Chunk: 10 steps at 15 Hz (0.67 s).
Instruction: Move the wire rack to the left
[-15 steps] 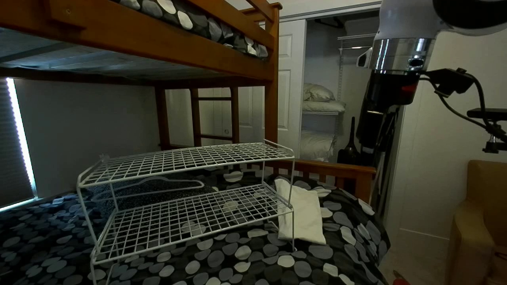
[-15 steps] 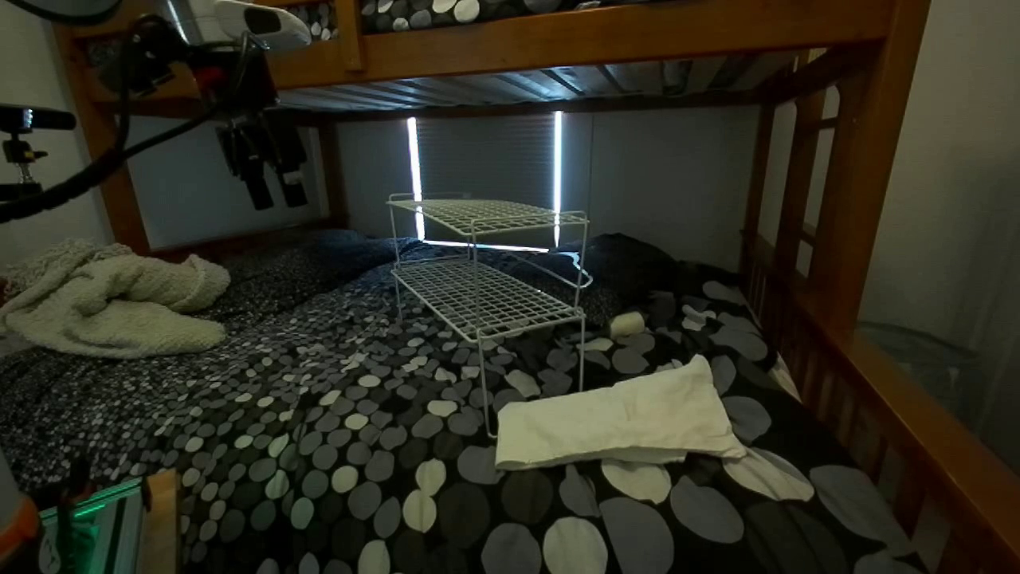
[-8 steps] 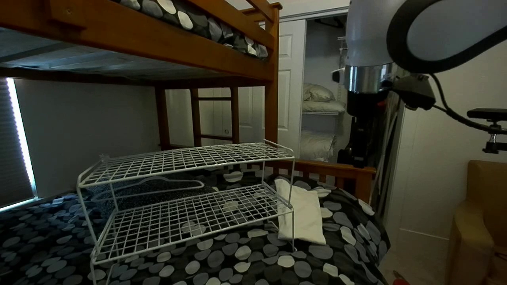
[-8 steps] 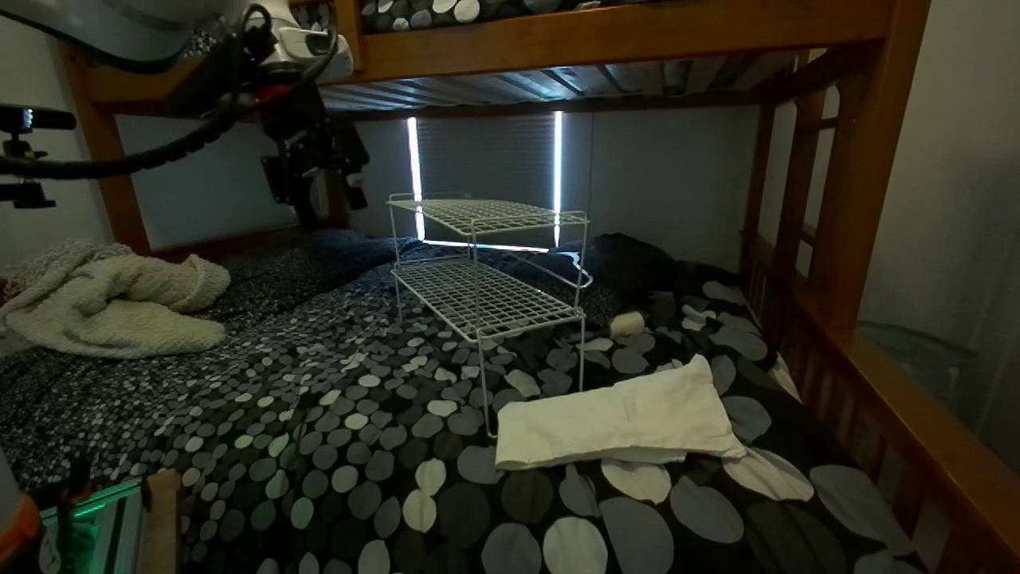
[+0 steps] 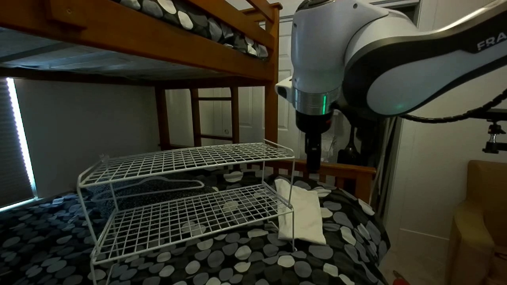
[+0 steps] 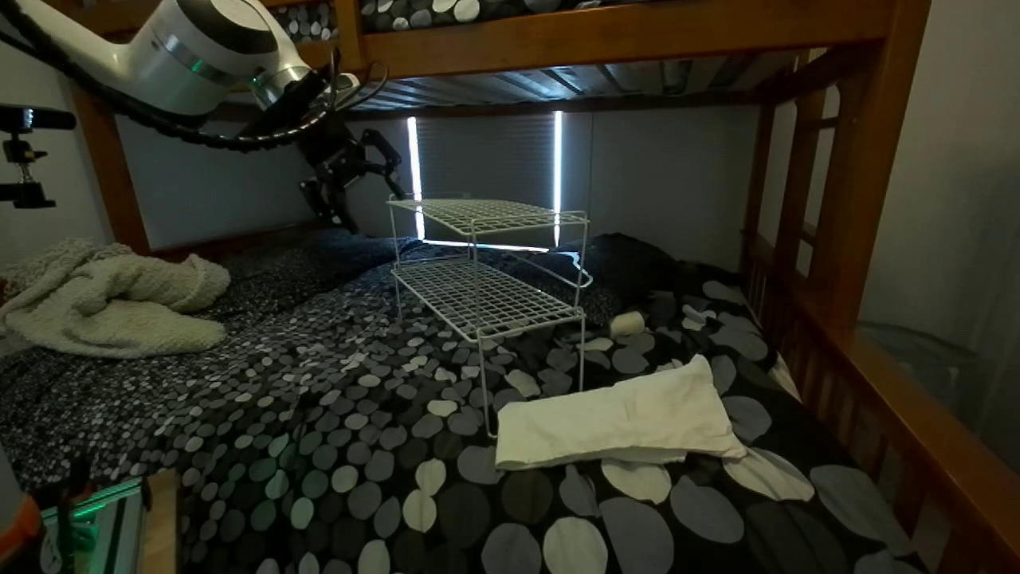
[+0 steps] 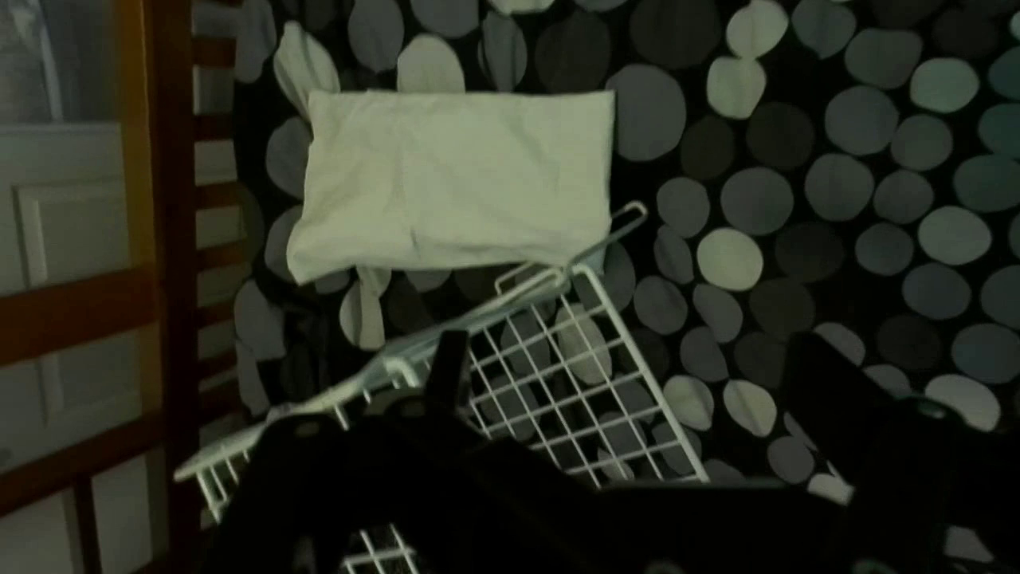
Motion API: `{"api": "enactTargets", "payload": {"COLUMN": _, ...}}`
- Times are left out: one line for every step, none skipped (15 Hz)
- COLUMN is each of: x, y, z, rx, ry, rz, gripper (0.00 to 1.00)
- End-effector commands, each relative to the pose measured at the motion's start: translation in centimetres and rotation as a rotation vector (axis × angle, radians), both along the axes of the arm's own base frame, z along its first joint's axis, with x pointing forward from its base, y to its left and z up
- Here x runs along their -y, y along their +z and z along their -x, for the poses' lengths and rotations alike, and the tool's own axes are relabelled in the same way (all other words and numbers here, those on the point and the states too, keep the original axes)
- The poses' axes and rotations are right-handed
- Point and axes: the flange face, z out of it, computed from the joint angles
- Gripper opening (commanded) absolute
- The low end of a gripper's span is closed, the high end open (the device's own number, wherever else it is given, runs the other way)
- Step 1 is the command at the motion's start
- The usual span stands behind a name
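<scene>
Up on its legs stands the wire rack, white, two-tiered, planted on the spotted bedding, and here's the gripper, near the rack! Released, this one: the fingers are spread wide, and in the wrist view the rack's white grid shows in between. In an exterior view, a fingertip lines up just beside the rack's far top corner; whether the two touch, there is no telling from here. The arm sits higher than the rack in both exterior views.

Down at one end of the rack, a white cloth lies flat on the bedding, just beside a leg. Well apart from the rack, off to its left in an exterior view, a fluffy cream blanket sits in a heap. Above the rack runs the wooden bunk-bed frame, and behind the rack in that same view hangs a dark blind, bright light down both sides!
</scene>
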Motion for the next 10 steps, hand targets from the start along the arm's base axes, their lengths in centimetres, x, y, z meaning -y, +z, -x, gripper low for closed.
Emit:
{"api": "enactTargets", "payload": {"x": -4.5, "y": -0.4, "z": 0.4, "rx": 0.074, "ry": 0.173, "rz": 0.007, "gripper": 1.0}}
{"api": "enactTargets", "payload": {"x": -5.4, "y": -0.7, "z": 0.4, "rx": 0.094, "ry": 0.241, "rz": 0.019, "gripper": 1.0}}
{"api": "enactTargets", "payload": {"x": -6.0, "y": -0.7, "z": 0.3, "rx": 0.114, "ry": 0.297, "rz": 0.028, "gripper": 1.0}}
{"api": "enactTargets", "payload": {"x": -5.0, "y": -0.1, "z": 0.4, "rx": 0.091, "ry": 0.213, "rz": 0.005, "gripper": 1.0}}
{"api": "enactTargets", "payload": {"x": -5.6, "y": -0.3, "z": 0.4, "rx": 0.104, "ry": 0.248, "rz": 0.008, "gripper": 1.0}}
{"api": "enactTargets", "payload": {"x": -5.8, "y": -0.4, "z": 0.3, "rx": 0.107, "ry": 0.263, "rz": 0.01, "gripper": 1.0}}
{"api": "enactTargets", "payload": {"x": -5.9, "y": -0.5, "z": 0.3, "rx": 0.106, "ry": 0.268, "rz": 0.013, "gripper": 1.0}}
{"api": "enactTargets", "payload": {"x": -5.9, "y": -0.6, "z": 0.3, "rx": 0.105, "ry": 0.271, "rz": 0.015, "gripper": 1.0}}
{"api": "enactTargets", "payload": {"x": -5.9, "y": -0.6, "z": 0.3, "rx": 0.105, "ry": 0.272, "rz": 0.016, "gripper": 1.0}}
{"api": "enactTargets", "payload": {"x": -5.9, "y": -0.5, "z": 0.2, "rx": 0.105, "ry": 0.273, "rz": 0.016, "gripper": 1.0}}
